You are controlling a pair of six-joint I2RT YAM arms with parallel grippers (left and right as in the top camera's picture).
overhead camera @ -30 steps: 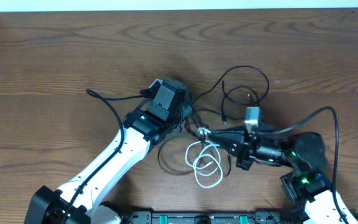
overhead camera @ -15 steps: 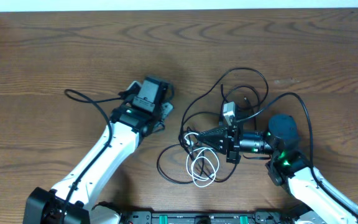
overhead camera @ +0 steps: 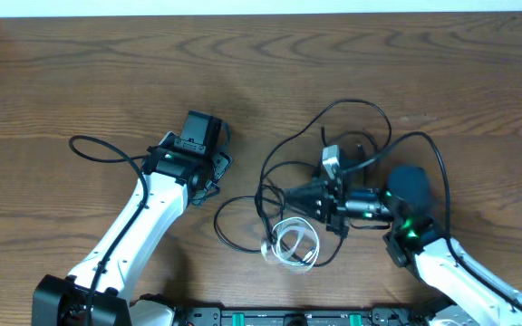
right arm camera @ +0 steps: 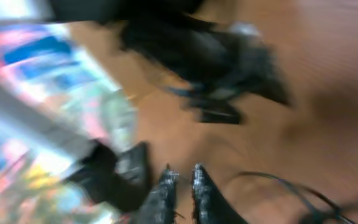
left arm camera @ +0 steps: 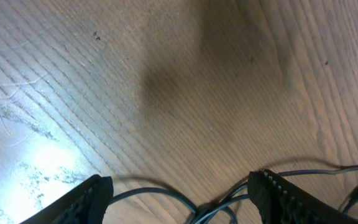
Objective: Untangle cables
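My left gripper (left arm camera: 179,182) gapes wide and empty above the cables (left arm camera: 211,208). My right gripper (right arm camera: 182,179) is nearly closed; I cannot tell what it holds.

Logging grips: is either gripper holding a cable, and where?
Left gripper: nothing, jaws wide open. Right gripper: tips nearly closed at the black cables; a hold cannot be told.

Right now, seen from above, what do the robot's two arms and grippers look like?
The left arm and right arm are white tubes with black joints. The left gripper and right gripper are black, each with two fingers. A thick black wire loops off each wrist; a green light glows on the right arm.
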